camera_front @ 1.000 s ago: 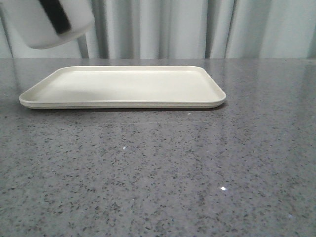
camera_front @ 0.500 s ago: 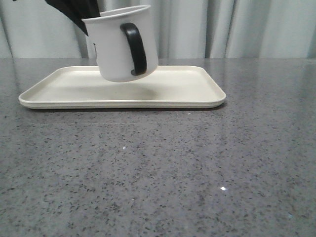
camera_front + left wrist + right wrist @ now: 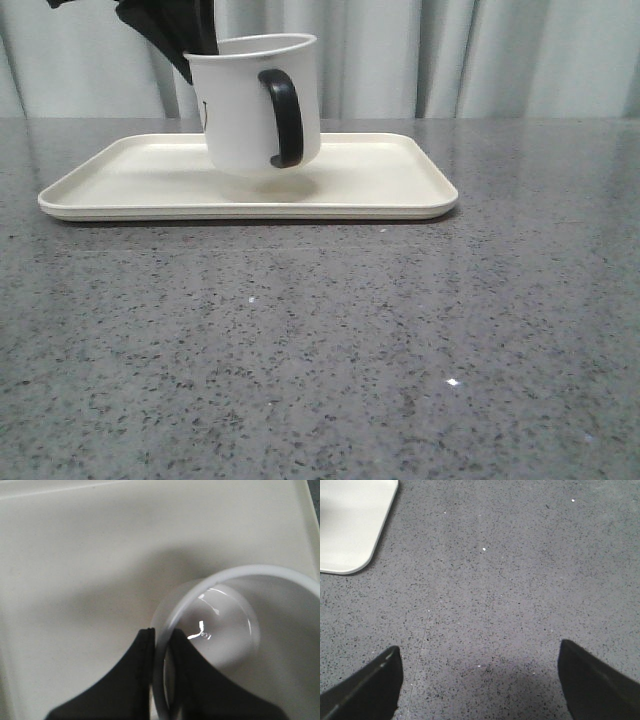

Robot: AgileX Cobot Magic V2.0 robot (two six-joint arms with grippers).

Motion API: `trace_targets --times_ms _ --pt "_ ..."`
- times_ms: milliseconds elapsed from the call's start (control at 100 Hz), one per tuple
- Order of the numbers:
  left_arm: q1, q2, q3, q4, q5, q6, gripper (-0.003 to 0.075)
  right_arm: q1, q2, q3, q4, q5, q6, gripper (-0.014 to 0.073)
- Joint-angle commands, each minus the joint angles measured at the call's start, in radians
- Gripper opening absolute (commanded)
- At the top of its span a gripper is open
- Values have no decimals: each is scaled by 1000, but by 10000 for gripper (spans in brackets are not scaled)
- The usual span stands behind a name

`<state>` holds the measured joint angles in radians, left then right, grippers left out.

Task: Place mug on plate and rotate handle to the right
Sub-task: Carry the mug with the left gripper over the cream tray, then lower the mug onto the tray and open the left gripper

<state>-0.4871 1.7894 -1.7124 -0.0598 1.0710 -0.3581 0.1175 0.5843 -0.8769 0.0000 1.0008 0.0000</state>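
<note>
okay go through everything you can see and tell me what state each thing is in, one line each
mug: upright, slightly tilted, over the plate, held by its rim; whether its base touches is unclear.
handle: faces the camera, a little to the right.
plate: flat on the table.
left gripper: shut on the mug's rim, one finger inside, one outside.
right gripper: open, empty, above bare table.
</note>
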Motion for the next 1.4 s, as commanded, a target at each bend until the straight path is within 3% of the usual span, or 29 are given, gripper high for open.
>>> trace_targets --times_ms 0,970,1110,1320,1390 --pt "-5 -37 -36 -3 -27 -13 -20 -5 12 -32 -6 -69 0 624" --pt "-5 14 -36 -14 -28 44 -13 -5 12 -32 -6 -75 0 624" --pt "-5 14 -36 -30 -28 44 97 -5 12 -32 -6 -75 0 624" --pt "-5 14 -45 -30 -28 45 438 -5 12 -32 -6 -75 0 624" --pt "-5 14 -55 -30 -28 45 512 -5 12 -32 -6 -75 0 624"
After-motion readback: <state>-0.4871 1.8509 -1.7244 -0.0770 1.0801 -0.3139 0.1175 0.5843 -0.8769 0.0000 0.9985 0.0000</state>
